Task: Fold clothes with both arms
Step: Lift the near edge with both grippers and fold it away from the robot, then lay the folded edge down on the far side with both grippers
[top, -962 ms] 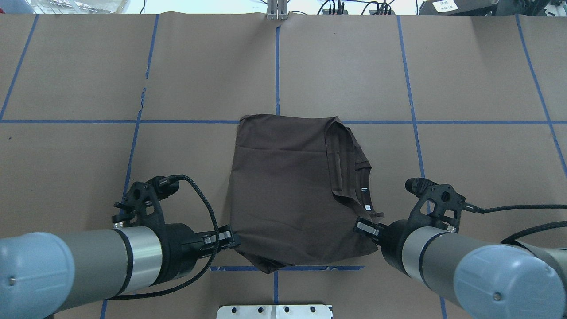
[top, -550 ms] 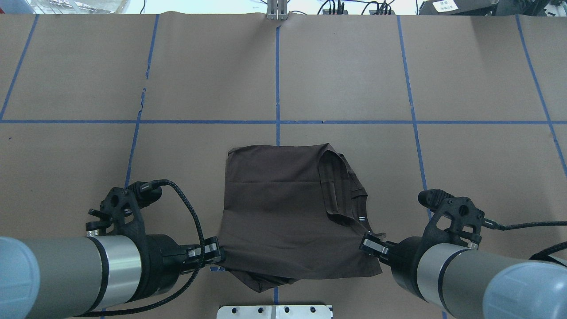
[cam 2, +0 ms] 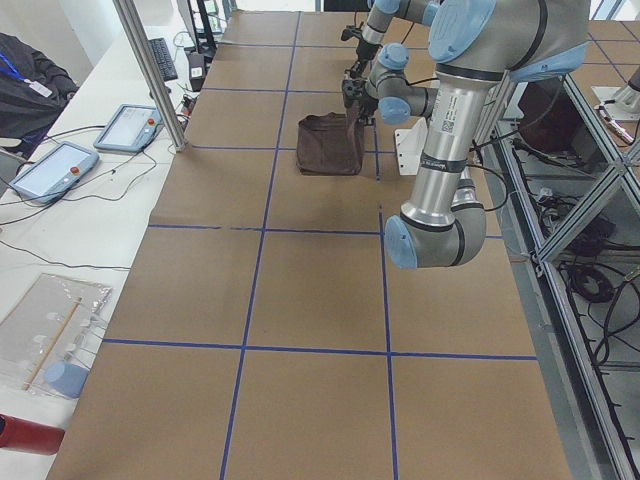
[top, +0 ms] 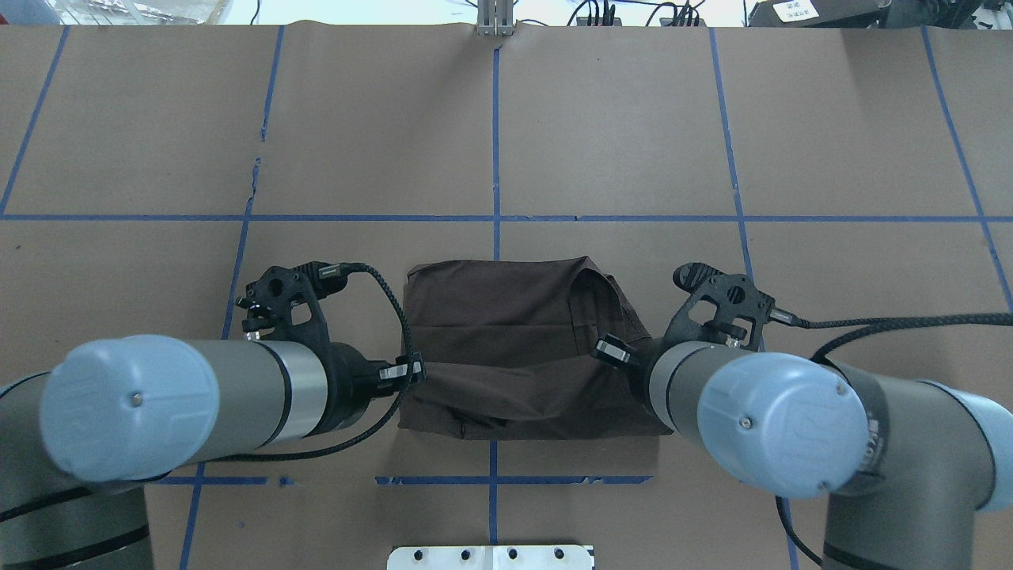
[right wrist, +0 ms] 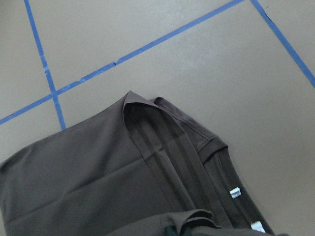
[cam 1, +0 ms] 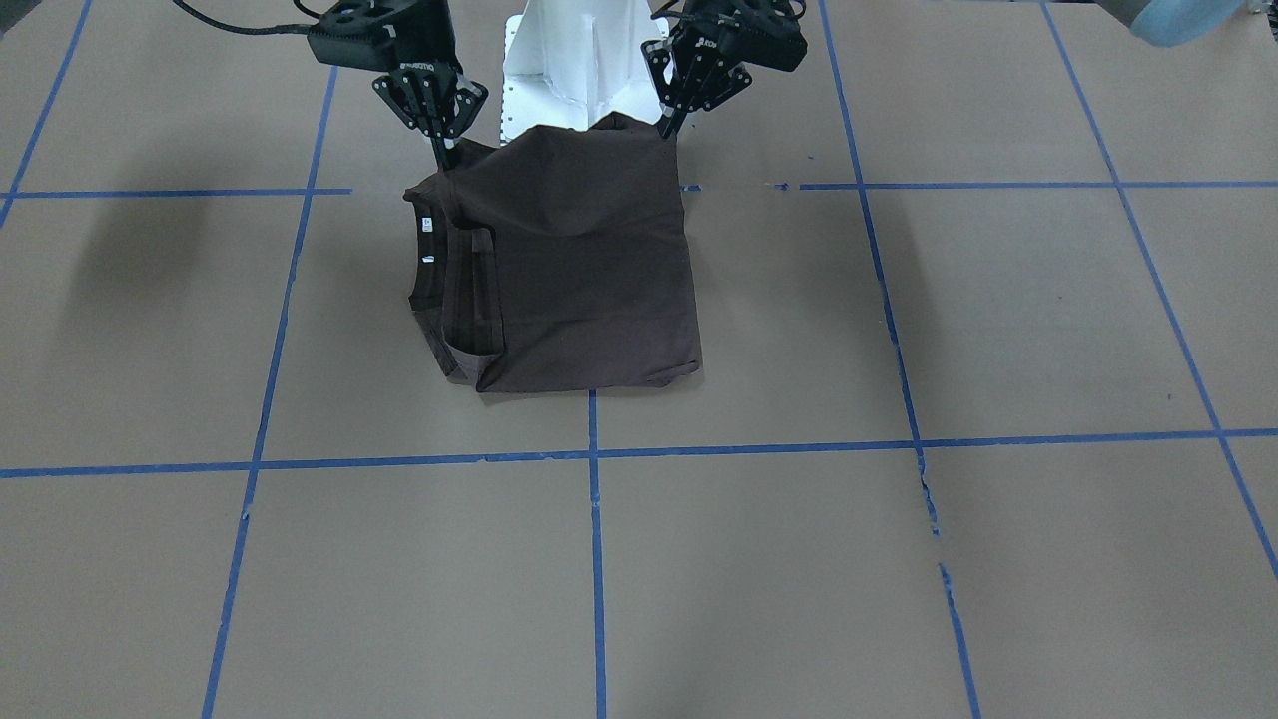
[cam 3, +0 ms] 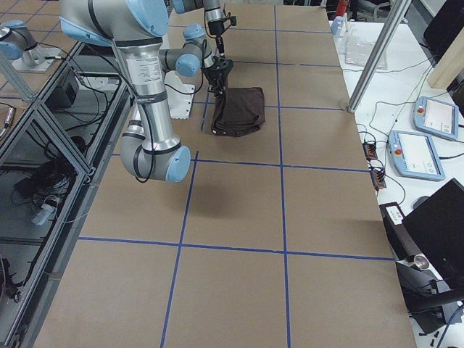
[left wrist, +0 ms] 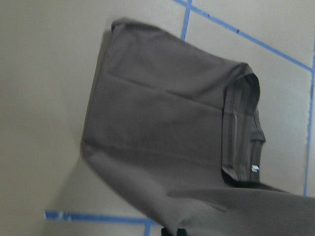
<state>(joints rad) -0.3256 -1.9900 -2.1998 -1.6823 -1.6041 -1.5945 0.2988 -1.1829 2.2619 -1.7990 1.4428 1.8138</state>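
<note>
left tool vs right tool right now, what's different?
Left tool pinches the T-shirt at its plain-side corner; right tool pinches the corner beside the white tags. In the front-facing view left tool slants, right tool slants the opposite way. Shared: both shut on the raised edge nearest the robot; the far edge lies on the table.

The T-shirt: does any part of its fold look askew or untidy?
Yes. On the T-shirt, the collar side near the right end effector shows staggered, unaligned layers; the opposite edge looks straight.

Table (cam 1: 899, 559) lies open beyond the T-shirt (cam 1: 579, 280); white pedestal (cam 1: 574, 60) crowds its robot side
</note>
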